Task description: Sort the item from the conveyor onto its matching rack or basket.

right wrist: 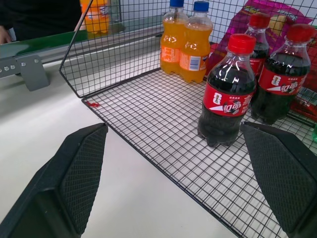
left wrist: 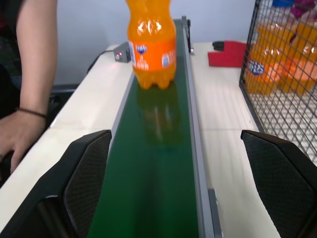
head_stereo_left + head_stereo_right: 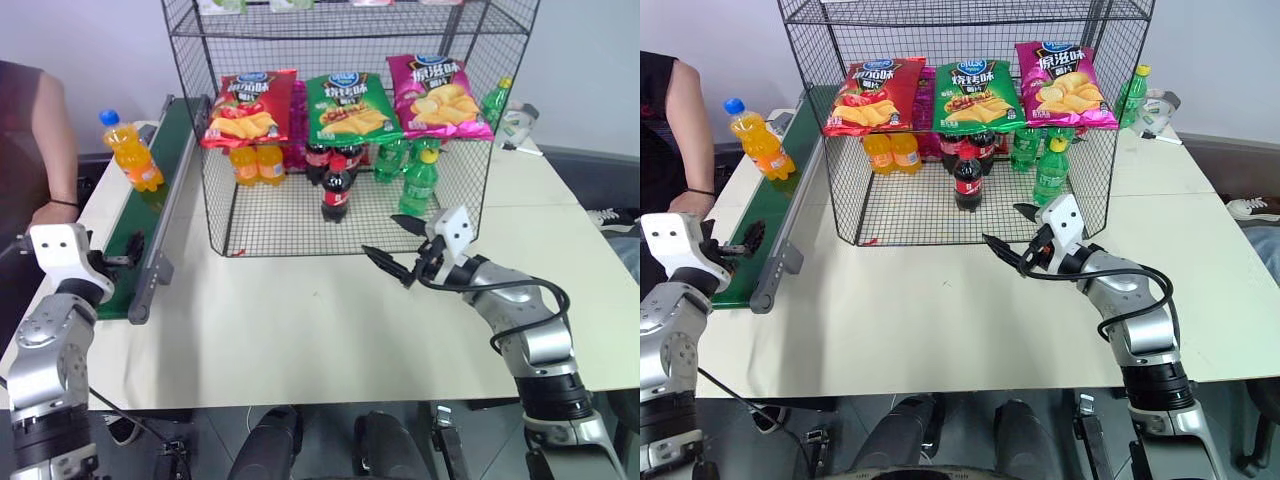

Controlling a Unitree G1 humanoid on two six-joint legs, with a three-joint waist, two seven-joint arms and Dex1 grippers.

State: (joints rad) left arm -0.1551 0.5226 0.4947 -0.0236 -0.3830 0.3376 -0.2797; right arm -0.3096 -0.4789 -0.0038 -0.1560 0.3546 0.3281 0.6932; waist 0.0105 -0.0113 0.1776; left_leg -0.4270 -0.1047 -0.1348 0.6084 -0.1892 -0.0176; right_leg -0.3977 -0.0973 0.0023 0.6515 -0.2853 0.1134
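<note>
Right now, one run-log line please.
orange soda bottle with blue cap: upright on green conveyor belt | left pincer: open, empty | right pincer: open, empty

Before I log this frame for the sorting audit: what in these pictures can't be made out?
- Orange soda bottle on the conveyor: its cap is cut off by the left wrist view's upper edge.
- Orange bottles in the rack: chip bags cover their caps in the head views.
- Upper shelf items: cropped by the head views' top edge.
- Person's hand: fingers run past the wrist view's edge.
- Chip-bag lettering: too small to read.

At least four chip bags (image 3: 345,105); three orange soda bottles (image 3: 132,150).
</note>
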